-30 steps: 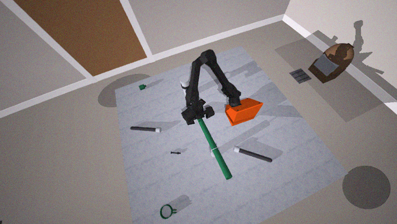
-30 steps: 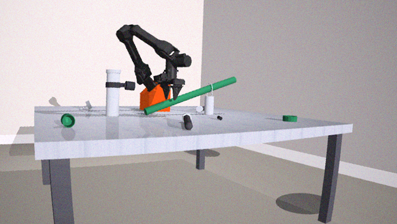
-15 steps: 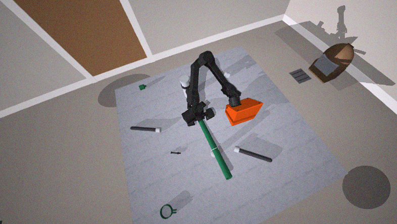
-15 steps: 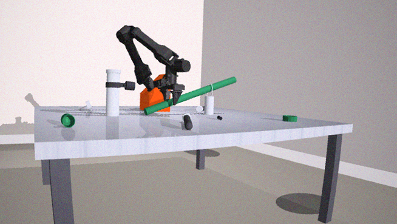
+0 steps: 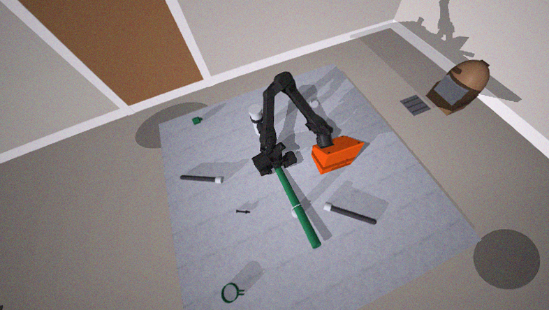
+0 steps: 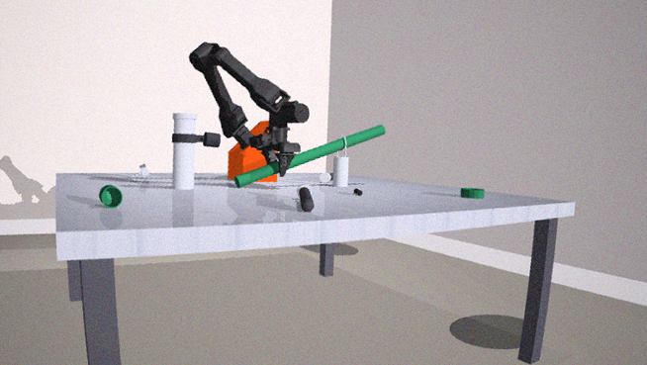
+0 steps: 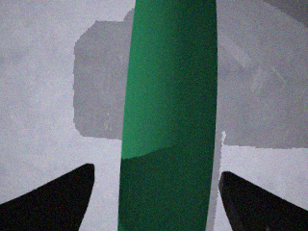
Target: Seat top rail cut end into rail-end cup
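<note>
Above pale worktop, black metal pincer straddles sloping green round rail, fingers spread, gaps both sides!

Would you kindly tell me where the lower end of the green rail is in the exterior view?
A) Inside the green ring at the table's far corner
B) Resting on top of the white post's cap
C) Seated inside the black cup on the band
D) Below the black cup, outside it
D: the rail slopes down to an exposed end, with the black cup higher up.
</note>
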Robot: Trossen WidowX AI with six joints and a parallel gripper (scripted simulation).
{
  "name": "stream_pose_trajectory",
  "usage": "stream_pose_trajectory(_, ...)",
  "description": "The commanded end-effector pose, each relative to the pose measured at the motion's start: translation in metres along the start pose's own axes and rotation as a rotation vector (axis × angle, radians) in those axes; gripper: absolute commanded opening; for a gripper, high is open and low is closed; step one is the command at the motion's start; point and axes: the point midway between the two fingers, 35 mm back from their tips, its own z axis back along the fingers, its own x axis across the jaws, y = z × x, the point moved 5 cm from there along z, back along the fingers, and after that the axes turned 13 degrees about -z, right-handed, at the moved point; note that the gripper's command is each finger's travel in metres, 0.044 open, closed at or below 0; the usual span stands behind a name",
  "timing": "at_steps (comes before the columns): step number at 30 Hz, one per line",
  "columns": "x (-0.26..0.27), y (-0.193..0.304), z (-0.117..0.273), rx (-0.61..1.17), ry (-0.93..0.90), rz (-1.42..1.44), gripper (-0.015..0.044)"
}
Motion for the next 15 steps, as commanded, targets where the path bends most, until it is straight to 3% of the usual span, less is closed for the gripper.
stream_pose_trajectory(1,0.0,-0.0002,-0.0007,-0.003,-0.003,0.005,0.023)
stream_pose_trajectory(5,0.0,-0.0002,-0.0007,-0.003,-0.003,0.005,0.0125)
stream_pose_trajectory(10,0.0,-0.0002,-0.0007,-0.003,-0.003,0.005,0.0092)
stream_pose_trajectory(13,-0.0001,0.0,0.0016,-0.003,-0.003,0.005,0.0013)
stream_pose_trajectory(15,-0.0002,0.0001,0.0041,-0.003,-0.003,0.005,0.0)
